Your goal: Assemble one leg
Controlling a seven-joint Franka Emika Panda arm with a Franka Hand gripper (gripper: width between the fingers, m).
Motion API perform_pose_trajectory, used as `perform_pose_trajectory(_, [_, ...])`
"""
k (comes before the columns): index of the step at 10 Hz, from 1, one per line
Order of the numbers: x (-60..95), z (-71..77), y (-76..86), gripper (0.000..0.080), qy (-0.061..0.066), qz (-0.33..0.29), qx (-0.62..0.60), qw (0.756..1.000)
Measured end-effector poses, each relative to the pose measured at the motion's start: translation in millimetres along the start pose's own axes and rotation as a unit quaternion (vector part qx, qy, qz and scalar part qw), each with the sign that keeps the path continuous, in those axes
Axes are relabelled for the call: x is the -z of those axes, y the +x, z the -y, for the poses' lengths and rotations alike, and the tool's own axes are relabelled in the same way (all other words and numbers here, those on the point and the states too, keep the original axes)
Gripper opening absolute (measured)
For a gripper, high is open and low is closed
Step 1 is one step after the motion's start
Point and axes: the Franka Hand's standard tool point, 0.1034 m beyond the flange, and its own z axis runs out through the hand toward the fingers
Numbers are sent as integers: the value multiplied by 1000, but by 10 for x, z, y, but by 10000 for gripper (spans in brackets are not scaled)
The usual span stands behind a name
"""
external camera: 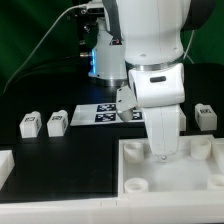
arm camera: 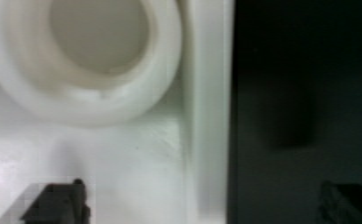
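Poised over the white panel (external camera: 180, 168) with the claw (external camera: 163, 152) spread wide and empty.
Exterior view: puts the claw at the panel's far rim; shows one leg (external camera: 30, 123) and a second leg (external camera: 57, 122) just beside each other on the bench (external camera: 70, 160) toward the exterior view's left, a third leg (external camera: 205, 115) toward the exterior view's right, all well apart from the claw, with the marker board (external camera: 105, 113) lying between them. Wrist view: looks onto a round socket (arm camera: 98, 60) near the panel's edge, with dark fingertips (arm camera: 53, 205) far apart and gripping nothing.
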Motion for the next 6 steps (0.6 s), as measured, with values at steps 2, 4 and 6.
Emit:
perform_pose_trajectory(2, [9, -1, -2, 649, -1, 0, -4, 1000])
perform_pose_trajectory(4, [184, 15, 68, 649, -12, 2, -77, 997])
perform_pose_trajectory(6, [320, 94, 310, 649, -18, 0, -174, 985])
